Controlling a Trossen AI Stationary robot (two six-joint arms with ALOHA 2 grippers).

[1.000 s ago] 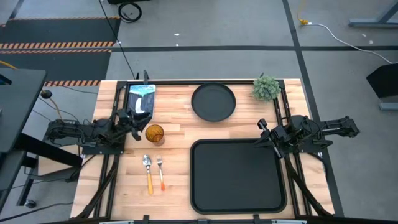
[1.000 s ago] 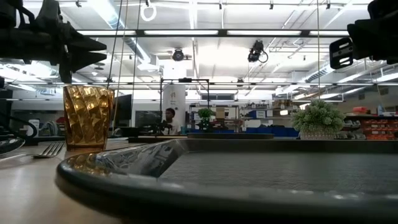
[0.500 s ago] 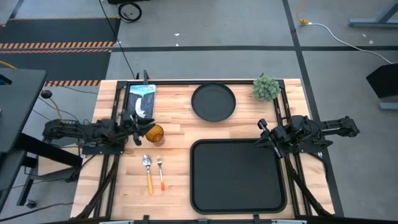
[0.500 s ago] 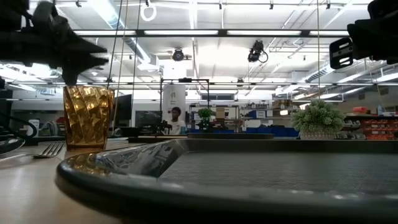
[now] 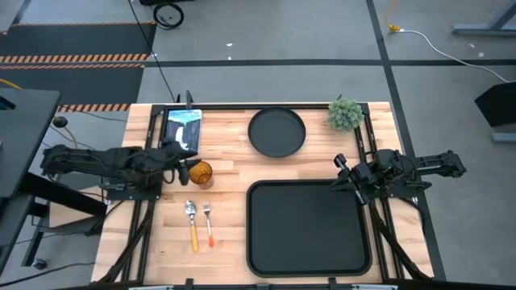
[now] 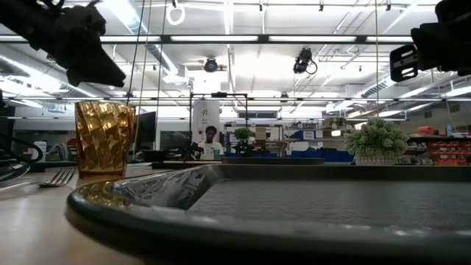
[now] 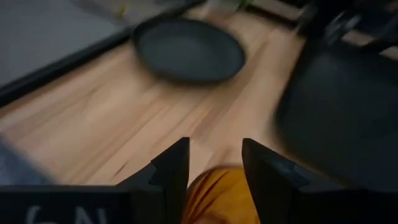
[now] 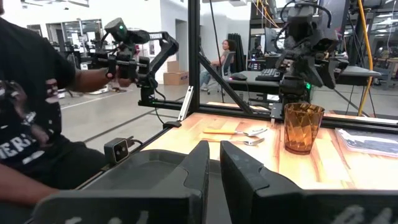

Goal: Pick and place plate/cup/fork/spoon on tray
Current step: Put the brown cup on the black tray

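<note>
Amber and translucent, the cup point(image 5: 200, 173) stood upright on the wooden bench point(image 5: 234, 205), just left of the black tray point(image 5: 306, 228) — not yet grasped. The left claw point(image 5: 184, 167) hung just beside and above it, fingers spread with the cup showing between them in the left wrist view. Judging by this, the cup pickup was in hand; the next move called for lowering around the tumbler and closing without tipping it. Spoon point(image 5: 192, 218) and fork point(image 5: 208, 221) lay close in front of the cup, the plate point(image 5: 276, 132) well behind — open board led toward the tray. The right claw point(image 5: 342, 171) waited at the tray's far right corner, nearly closed on nothing.
</note>
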